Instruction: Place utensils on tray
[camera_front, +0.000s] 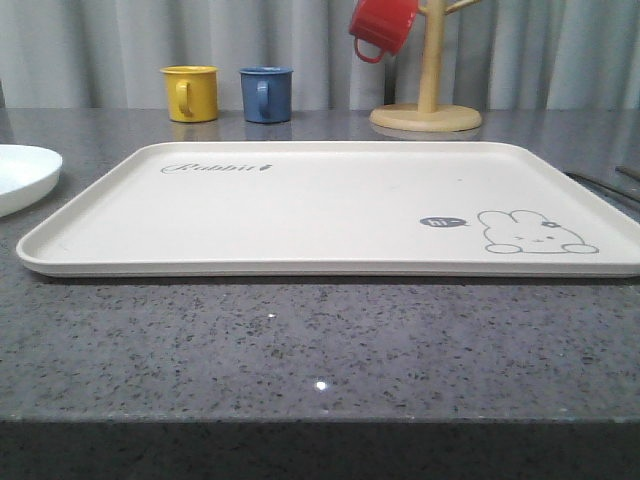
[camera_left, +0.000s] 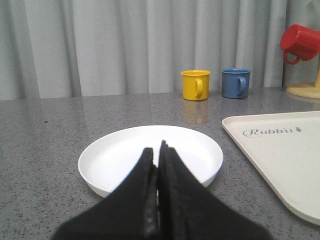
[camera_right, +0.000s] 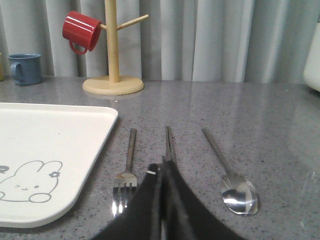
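Observation:
The cream tray (camera_front: 300, 200) with the rabbit drawing lies in the middle of the grey counter, with nothing on it. To its right three silver utensils lie side by side on the counter: a fork (camera_right: 127, 170) nearest the tray (camera_right: 50, 130), a knife in the middle, and a spoon (camera_right: 235, 187) farthest out. My right gripper (camera_right: 161, 165) is shut with nothing in it, its tips over the near end of the knife. Left of the tray (camera_left: 285, 155), my left gripper (camera_left: 157, 147) is shut and holds nothing, in front of a round white plate (camera_left: 120, 155).
The white plate (camera_front: 20, 170) sits just left of the tray. A yellow mug (camera_front: 190, 93) and a blue mug (camera_front: 266, 94) stand at the back. A wooden mug tree (camera_front: 430, 100) with a red mug (camera_front: 380, 25) stands at the back right.

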